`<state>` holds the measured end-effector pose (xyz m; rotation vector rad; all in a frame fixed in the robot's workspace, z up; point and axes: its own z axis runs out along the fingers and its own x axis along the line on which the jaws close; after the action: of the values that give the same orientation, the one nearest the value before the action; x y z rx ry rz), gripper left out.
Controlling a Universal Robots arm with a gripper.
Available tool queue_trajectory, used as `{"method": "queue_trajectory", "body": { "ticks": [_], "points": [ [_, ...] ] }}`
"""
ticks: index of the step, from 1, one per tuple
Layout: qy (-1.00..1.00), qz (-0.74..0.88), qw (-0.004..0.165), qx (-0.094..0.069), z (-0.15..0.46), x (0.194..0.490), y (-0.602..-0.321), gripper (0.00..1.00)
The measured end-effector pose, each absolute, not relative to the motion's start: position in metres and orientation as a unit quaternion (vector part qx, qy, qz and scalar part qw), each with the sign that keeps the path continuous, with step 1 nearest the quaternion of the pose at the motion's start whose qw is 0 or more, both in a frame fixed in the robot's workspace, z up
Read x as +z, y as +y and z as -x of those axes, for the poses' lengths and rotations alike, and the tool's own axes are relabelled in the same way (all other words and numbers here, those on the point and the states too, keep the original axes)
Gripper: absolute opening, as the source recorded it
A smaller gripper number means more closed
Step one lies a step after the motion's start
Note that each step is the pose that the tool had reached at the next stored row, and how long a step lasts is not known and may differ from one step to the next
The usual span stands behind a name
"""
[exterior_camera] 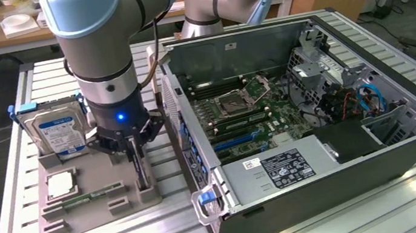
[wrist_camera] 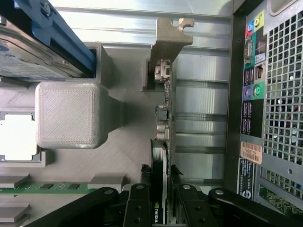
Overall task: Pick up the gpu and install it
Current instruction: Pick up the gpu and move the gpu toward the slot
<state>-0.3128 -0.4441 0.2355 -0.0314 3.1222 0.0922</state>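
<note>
The gpu (wrist_camera: 163,118) stands thin edge-on in a slot of the grey holder tray (exterior_camera: 92,218), its silver end bracket (wrist_camera: 168,42) at the far end from my wrist. My gripper (wrist_camera: 160,170) is down over the card's near end, with a black finger on each side pressed against it. In the exterior view the gripper (exterior_camera: 134,157) sits low over the tray's right side, just left of the open computer case (exterior_camera: 313,108), and hides most of the card (exterior_camera: 142,173).
On the same tray a blue-labelled hard drive (exterior_camera: 59,131) stands upright, with a processor chip (exterior_camera: 60,185) lying flat and a narrow memory stick (exterior_camera: 89,197) standing on its edge. The case's rear port panel (wrist_camera: 265,94) lies close beside the card. The motherboard (exterior_camera: 240,112) is exposed inside the case.
</note>
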Motion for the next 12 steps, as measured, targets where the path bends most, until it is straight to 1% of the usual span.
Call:
{"method": "queue_trajectory", "body": {
  "ticks": [12],
  "points": [
    [0.999,-0.009,0.01,0.029,0.3146,0.2354,-0.4441,0.26]
  ]
}}
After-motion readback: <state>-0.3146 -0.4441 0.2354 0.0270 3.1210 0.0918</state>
